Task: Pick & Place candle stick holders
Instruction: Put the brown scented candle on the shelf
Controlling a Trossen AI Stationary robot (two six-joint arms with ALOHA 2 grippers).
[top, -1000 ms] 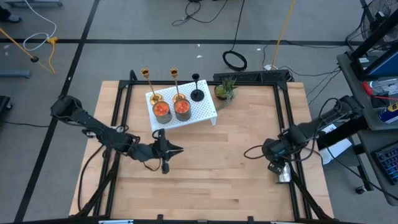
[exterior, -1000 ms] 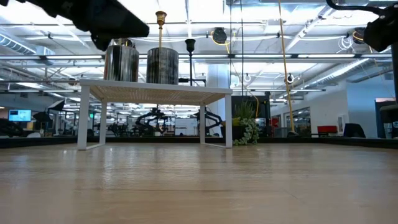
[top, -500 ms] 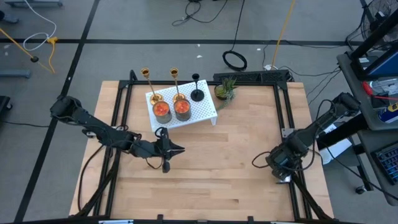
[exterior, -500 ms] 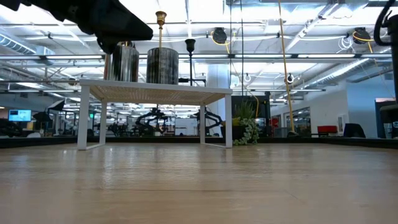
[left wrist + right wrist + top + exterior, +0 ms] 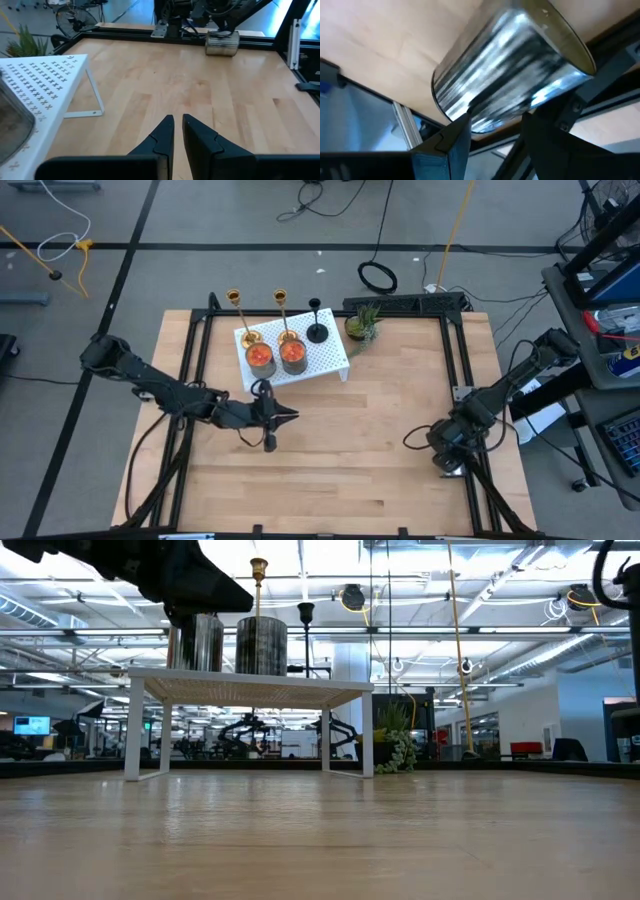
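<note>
Two gold candle stick holders (image 5: 243, 325) (image 5: 285, 320) and a shorter black one (image 5: 316, 328) stand upright at the far side of a white perforated stand (image 5: 322, 360). Two tins with orange filling (image 5: 259, 356) (image 5: 292, 355) sit beside them on the stand. My left gripper (image 5: 290, 418) hovers just in front of the stand, shut and holding nothing (image 5: 177, 121). My right gripper (image 5: 448, 460) is low at the table's right edge, part open over a silver tin (image 5: 510, 65). My right gripper has the silver tin's curved wall (image 5: 470, 107) in front of its two fingers, not between them. It comes at the tin from above, slanting down. In the left wrist view the tin (image 5: 222, 44) lies on its side at table height beside the black frame; I cannot tell whether it rests there.
A small potted plant (image 5: 362, 325) stands right of the stand. Black frame rails (image 5: 190, 380) run along the table's left, right and far sides. Bare wood (image 5: 350, 440) lies between the two arms.
My right gripper has sunk toward the table near its right edge and rolled about its wrist, nearing the silver tin with its fingers part open. The tin has stayed by the frame.
</note>
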